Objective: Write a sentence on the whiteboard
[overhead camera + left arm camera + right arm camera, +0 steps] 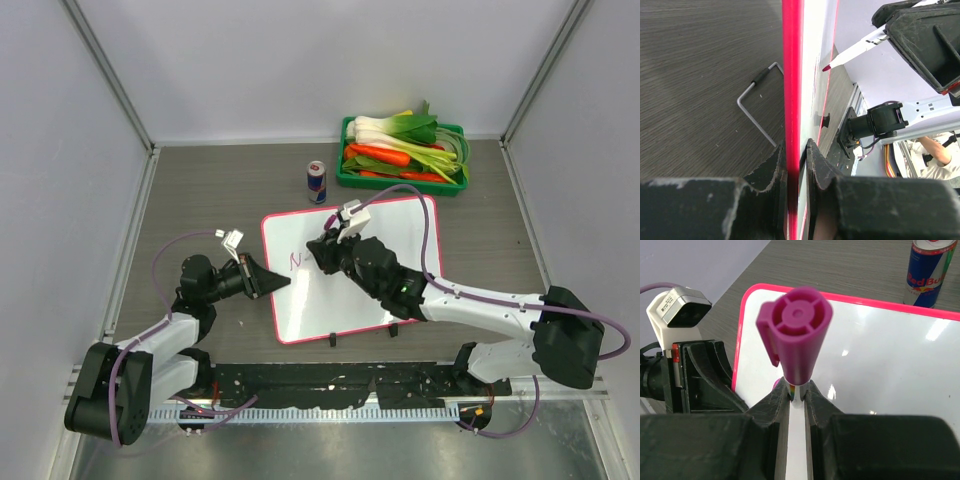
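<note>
On the worktop's middle, the whiteboard (395, 228) is gripped at its left edge.
That pink-red edge is pinched by the left jaws; a purple-capped marker (796, 330) is clamped in the right jaws. Of the sentence (296, 261), only a first pink letter is seen.

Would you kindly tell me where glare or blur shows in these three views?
Top external: a glare streak on the whiteboard, sharp, faint shadows. Right wrist: bright glare patches on the whiteboard. Left wrist: the left gripper fills the foreground, slightly soft; the board's red edge looks oversaturated.
</note>
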Robot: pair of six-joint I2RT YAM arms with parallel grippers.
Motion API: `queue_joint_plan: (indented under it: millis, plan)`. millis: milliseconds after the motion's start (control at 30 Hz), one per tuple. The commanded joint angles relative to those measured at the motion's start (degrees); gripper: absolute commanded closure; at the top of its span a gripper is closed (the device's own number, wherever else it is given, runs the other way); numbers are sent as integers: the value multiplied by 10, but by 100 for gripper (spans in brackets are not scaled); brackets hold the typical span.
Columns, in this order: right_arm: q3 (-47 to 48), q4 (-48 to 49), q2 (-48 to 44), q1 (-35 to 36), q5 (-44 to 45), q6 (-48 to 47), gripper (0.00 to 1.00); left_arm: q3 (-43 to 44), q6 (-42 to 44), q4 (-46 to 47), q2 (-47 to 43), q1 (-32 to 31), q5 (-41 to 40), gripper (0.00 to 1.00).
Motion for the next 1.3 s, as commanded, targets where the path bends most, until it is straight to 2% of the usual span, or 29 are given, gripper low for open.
queue_joint_plan:
  millis: [0, 433, 1267]
  plan:
    - [3, 51, 2, 0, -11, 16, 99, -4, 59, -17, 1, -3, -36, 100]
    - [-1, 44, 18, 0, -8, 22, 98, -4, 60, -18, -1, -5, -36, 100]
    - [8, -1, 4, 0, 71, 4, 99, -4, 60, -21, -2, -5, -36, 100]
